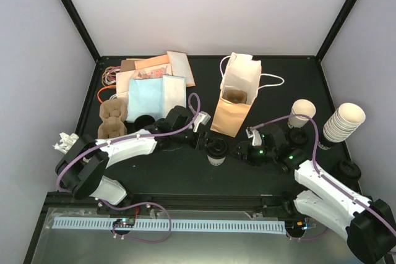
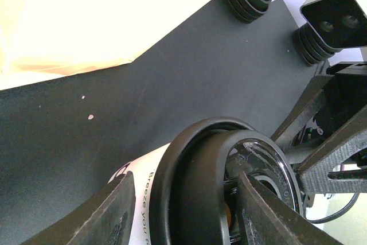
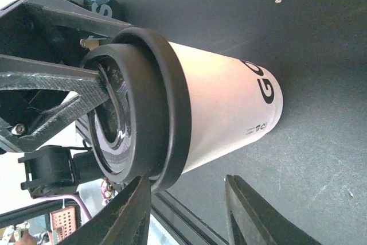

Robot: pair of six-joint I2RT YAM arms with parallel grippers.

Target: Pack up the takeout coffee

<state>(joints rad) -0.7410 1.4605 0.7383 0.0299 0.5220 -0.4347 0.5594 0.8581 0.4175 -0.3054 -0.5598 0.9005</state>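
The takeout coffee (image 1: 216,151), a white cup with black lettering and a black lid, stands upright mid-table in front of the bag. My left gripper (image 1: 203,140) reaches it from the left, rolled on its side. In the left wrist view the jaws (image 2: 182,177) stand apart around the lid (image 2: 195,187), one finger over the lid's top and the other beside the white wall. My right gripper (image 1: 240,151) faces the cup from the right, open. In the right wrist view (image 3: 186,181) one fingertip (image 3: 135,199) sits at the lid's rim and the other is clear of the cup (image 3: 223,107).
An open paper bag (image 1: 230,115) with white handles stands just behind the cup. Stacked cream cups (image 1: 343,122), a single cup (image 1: 302,112) and loose black lids (image 1: 348,170) sit at the right. Cup carriers (image 1: 112,119) and papers (image 1: 154,85) lie at the left.
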